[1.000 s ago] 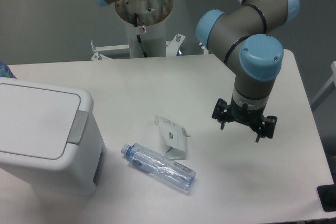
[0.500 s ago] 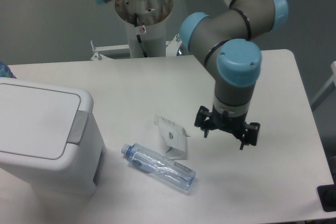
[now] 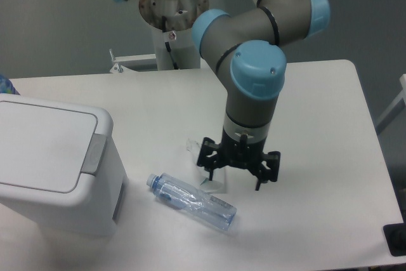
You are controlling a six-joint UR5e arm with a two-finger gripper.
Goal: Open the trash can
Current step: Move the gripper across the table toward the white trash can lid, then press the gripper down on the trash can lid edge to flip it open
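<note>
The trash can [image 3: 51, 163] is a large white boxy bin at the left edge of the table, its flat lid shut and its grey push tab [image 3: 96, 154] on the right rim. My gripper [image 3: 236, 174] hangs over the table's middle, fingers spread open and empty, well to the right of the bin. It hovers high above the small white carton.
A small white carton [image 3: 209, 168] lies partly under the gripper. A clear crushed plastic bottle [image 3: 192, 202] lies between the bin and the gripper. The arm's base column [image 3: 172, 23] stands at the back. The table's front and right edges are near.
The gripper has moved steadily left across the table, from the right side to above the white carton, closer to the trash can. Nothing else has moved.
</note>
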